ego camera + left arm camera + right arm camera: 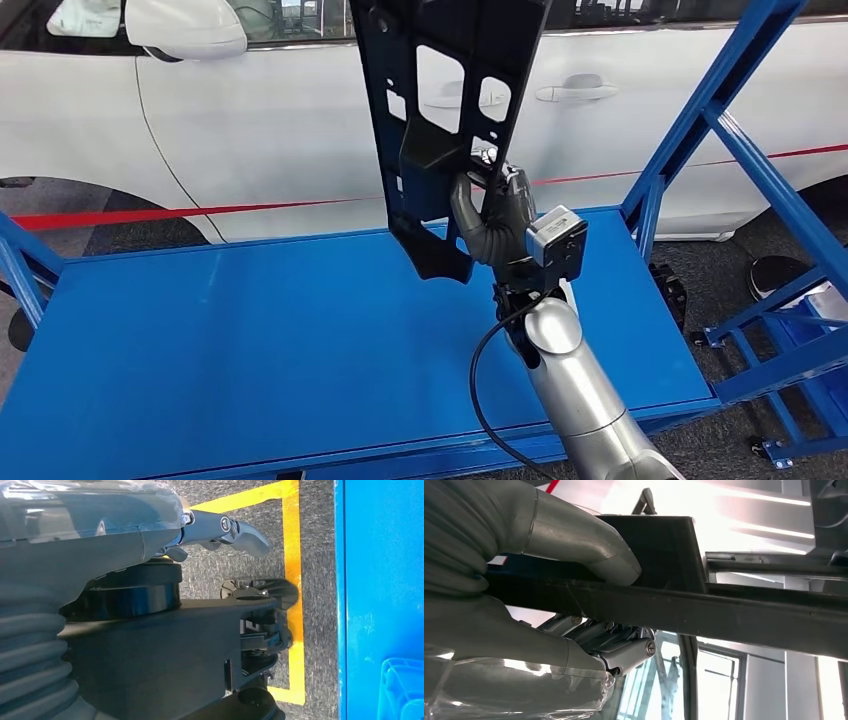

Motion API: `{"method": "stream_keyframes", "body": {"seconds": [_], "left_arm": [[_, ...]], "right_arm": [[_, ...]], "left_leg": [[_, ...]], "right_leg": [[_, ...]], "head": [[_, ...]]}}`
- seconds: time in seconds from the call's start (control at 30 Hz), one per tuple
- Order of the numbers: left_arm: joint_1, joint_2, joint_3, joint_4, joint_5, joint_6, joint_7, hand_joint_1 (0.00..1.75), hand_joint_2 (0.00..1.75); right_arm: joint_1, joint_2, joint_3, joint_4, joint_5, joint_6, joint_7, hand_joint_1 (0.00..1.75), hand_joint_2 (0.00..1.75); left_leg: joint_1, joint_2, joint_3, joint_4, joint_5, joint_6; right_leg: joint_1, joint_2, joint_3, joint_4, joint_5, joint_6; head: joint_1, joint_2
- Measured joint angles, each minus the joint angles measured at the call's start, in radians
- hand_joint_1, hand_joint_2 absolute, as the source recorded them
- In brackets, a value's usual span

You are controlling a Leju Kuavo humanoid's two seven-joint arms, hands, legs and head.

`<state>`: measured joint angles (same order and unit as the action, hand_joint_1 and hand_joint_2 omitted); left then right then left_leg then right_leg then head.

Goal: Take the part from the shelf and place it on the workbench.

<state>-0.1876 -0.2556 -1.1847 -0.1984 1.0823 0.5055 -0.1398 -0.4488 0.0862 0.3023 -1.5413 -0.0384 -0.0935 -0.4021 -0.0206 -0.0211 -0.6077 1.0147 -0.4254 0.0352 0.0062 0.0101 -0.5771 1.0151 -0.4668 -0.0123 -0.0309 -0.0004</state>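
The part (440, 100) is a long black plastic panel with several cut-outs. It stands nearly upright above the back of the blue workbench (250, 330), its lower tip just over the surface. My right hand (497, 215) grips its lower right edge. Up close, the thumb (574, 540) presses on one face of the part (724, 605) and the darker fingers (624, 647) wrap the other face. My left hand (90, 525) hangs beside the bench over the floor, one finger (225, 530) stretched out and nothing in it.
A white car (250, 120) stands close behind the workbench. The blue shelf frame (740, 130) rises at the right, its struts reaching down past the bench corner. Yellow floor tape (292, 555) runs beside the blue bench edge (380, 580).
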Motion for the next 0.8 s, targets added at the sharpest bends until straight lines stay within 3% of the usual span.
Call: {"method": "stream_keyframes", "body": {"seconds": [0.13,0.3,0.8], "left_arm": [[-0.002,0.0,0.001,0.0,-0.002,-0.038,0.01,0.0,1.75],[-0.037,-0.002,0.001,-0.003,-0.02,-0.128,0.112,0.0,1.75],[-0.043,-0.003,0.001,-0.015,-0.005,-0.189,0.101,0.0,1.75]], "right_arm": [[-0.005,0.001,0.004,0.017,-0.018,0.015,0.006,1.75,1.75],[-0.057,0.021,0.004,0.075,-0.037,0.037,0.022,1.75,1.75],[-0.088,0.044,0.005,0.129,-0.035,0.04,0.024,1.75,1.75]], "left_leg": [[0.0,0.0,0.0,0.0,0.0,0.0],[-0.002,-0.001,0.0,0.0,0.002,0.002],[-0.001,-0.001,-0.001,0.001,0.002,0.002]], "right_leg": [[0.0,0.0,0.0,0.0,0.0,0.0],[0.0,-0.002,-0.001,0.001,0.0,0.0],[0.0,-0.002,-0.001,0.001,0.001,0.001]], "head": [[0.0,0.0],[0.0,0.0],[0.0,0.0]]}}
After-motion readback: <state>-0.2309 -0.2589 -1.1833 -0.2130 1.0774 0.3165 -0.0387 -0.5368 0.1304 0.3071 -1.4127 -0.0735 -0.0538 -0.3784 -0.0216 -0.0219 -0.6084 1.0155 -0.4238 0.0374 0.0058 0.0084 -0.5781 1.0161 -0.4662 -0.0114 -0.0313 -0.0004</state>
